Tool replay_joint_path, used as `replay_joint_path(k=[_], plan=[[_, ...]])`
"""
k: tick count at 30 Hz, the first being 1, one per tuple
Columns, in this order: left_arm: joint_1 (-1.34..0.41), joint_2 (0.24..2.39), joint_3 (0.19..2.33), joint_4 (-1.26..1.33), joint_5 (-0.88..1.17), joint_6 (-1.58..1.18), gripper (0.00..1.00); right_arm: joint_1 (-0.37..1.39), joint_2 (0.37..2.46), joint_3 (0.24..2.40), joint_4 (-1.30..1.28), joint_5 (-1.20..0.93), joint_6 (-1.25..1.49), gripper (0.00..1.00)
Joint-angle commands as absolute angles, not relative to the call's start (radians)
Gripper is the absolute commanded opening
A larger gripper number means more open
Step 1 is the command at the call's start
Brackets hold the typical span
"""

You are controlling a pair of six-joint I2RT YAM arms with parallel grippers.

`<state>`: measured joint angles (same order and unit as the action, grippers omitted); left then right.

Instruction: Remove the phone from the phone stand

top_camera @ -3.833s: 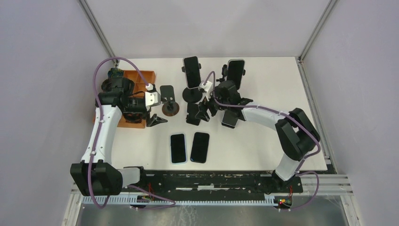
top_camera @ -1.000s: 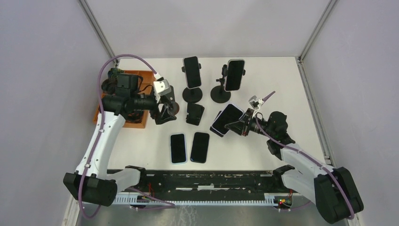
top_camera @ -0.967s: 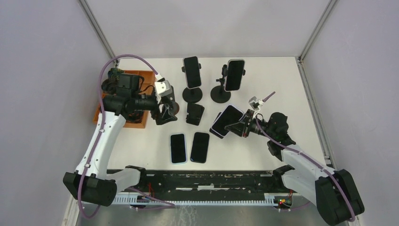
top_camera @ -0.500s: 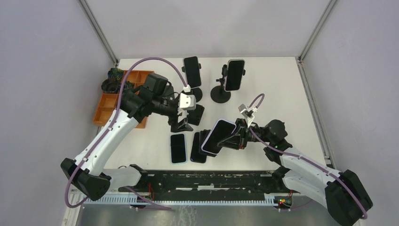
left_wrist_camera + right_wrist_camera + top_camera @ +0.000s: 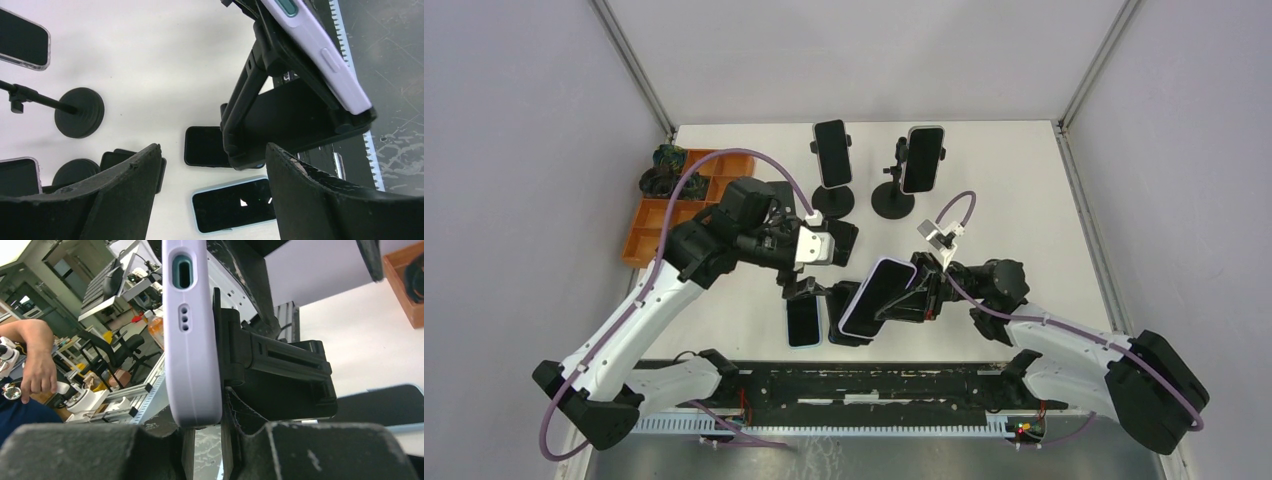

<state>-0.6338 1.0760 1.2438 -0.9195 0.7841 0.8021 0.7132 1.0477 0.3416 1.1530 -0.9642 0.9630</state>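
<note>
The phone (image 5: 876, 295), in a lilac case, sits clamped in a small black phone stand (image 5: 295, 117) and hangs tilted above the table's front middle. My right gripper (image 5: 924, 290) is shut on the side edge of the phone. In the right wrist view the phone's port edge (image 5: 192, 330) stands upright against the clamp (image 5: 280, 372), just above my fingers. My left gripper (image 5: 802, 290) hovers open and empty just left of the phone. Its fingers (image 5: 125, 200) are spread wide over the phones lying on the table.
Two loose phones (image 5: 802, 320) (image 5: 205, 145) lie flat below the grippers. Two tall stands (image 5: 832, 200) (image 5: 894, 205) at the back each carry a phone. A black object (image 5: 842, 240) lies behind the left wrist. An orange tray (image 5: 649, 235) sits at the left.
The left arm swung from beside the orange tray to the front middle, its jaws narrowing slightly. The right arm carried the phone and stand left and nearer, over the loose phones.
</note>
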Motion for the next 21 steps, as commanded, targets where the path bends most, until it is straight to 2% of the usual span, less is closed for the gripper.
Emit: replay_joint_path(k=[1,9,16,20,21], plan=[[-0.664,1.065,1.241,-0.851,0.784,0.828,0.80,0.740,1.065,0.444,1.339,-0.936,1.001,0.00],[-0.713,1.083,1.245,-0.836,0.748,0.811,0.73,0.779,1.111,0.528,1.337,-0.928,0.997,0.00],[-0.724,1.093,1.276,-0.835,0.736,0.812,0.64,0.817,1.146,0.559,1.317,-0.916,0.978,0.00],[-0.728,1.093,1.284,-0.836,0.737,0.821,0.50,0.828,1.163,0.566,1.294,-0.899,0.970,0.00],[-0.728,1.089,1.280,-0.836,0.741,0.834,0.44,0.829,1.166,0.566,1.291,-0.893,0.972,0.00]])
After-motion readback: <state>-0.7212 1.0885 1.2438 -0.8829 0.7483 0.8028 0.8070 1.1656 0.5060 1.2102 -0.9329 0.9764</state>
